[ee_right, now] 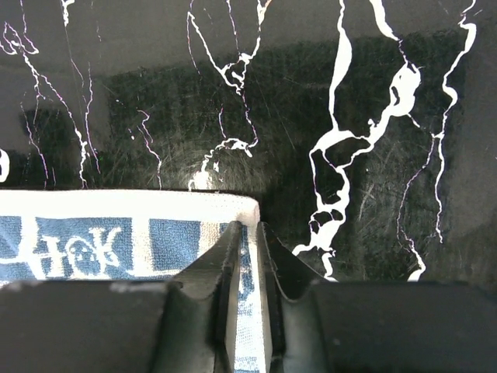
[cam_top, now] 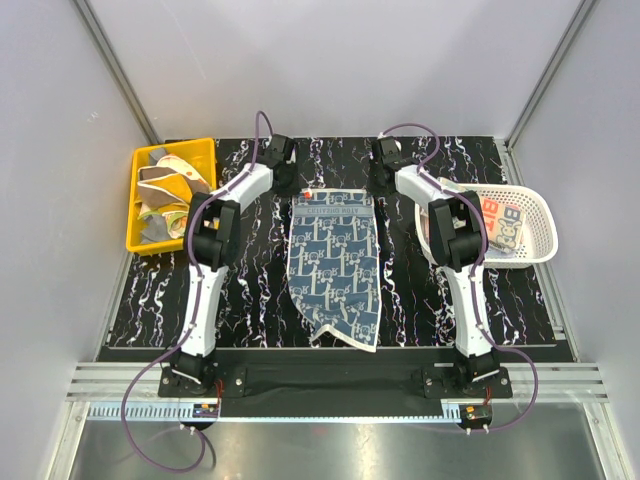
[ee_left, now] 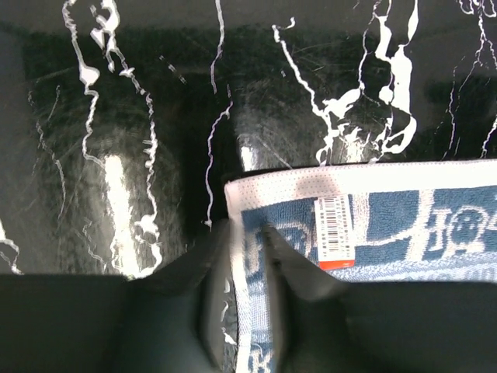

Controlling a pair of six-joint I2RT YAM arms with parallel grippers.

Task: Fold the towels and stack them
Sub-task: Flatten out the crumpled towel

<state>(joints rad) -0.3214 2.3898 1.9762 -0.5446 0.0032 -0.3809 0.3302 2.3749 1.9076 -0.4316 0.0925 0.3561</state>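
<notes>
A blue-white patterned towel (cam_top: 335, 265) lies spread on the black marbled table, its near end pulled to a point. My left gripper (cam_top: 293, 188) is at its far left corner. In the left wrist view the gripper (ee_left: 241, 233) straddles the towel's (ee_left: 404, 210) white hem, jaws narrowed and blurred, with a sliver of table beside the left finger. My right gripper (cam_top: 378, 185) is at the far right corner. In the right wrist view that gripper (ee_right: 247, 229) is closing on the towel's (ee_right: 78, 233) edge.
A yellow bin (cam_top: 135, 200) at the far left holds several crumpled towels (cam_top: 165, 200). A white slotted basket (cam_top: 545, 215) at the far right holds a cream towel with bold lettering (cam_top: 500, 215). A barcode label (ee_left: 335, 231) sits near the left corner.
</notes>
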